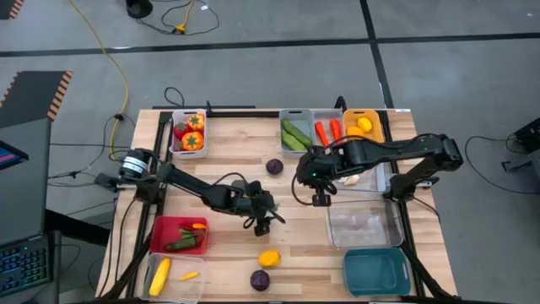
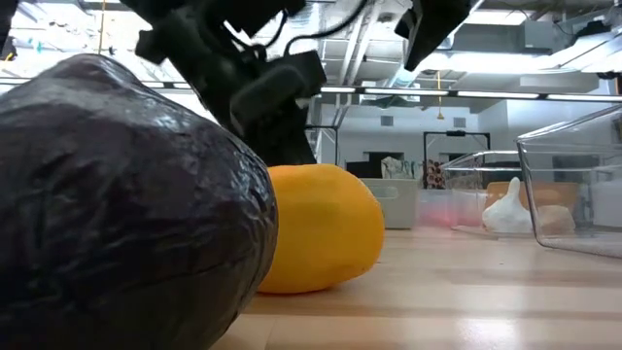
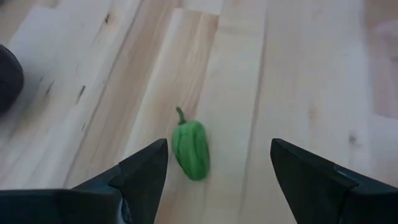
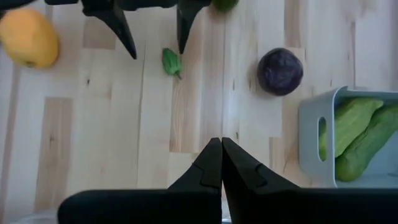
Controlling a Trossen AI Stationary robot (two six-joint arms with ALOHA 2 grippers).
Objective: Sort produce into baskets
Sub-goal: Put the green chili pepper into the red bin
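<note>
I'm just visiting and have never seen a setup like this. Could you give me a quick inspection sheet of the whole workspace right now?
Surface: wooden table, loose produce in the middle.
Job's things: small green pepper loose on the wood; lemon and two purple rounds loose; cucumbers in grey bin; red bin partly filled; teal bin empty.
Clutter: nothing seen.
Pincers: left pincer open over the green pepper, not touching it; right pincer shut, holding nothing, mid-table.
Cables: yellow cable on the floor.
Surroundings: grey floor; nobody seen.
</note>
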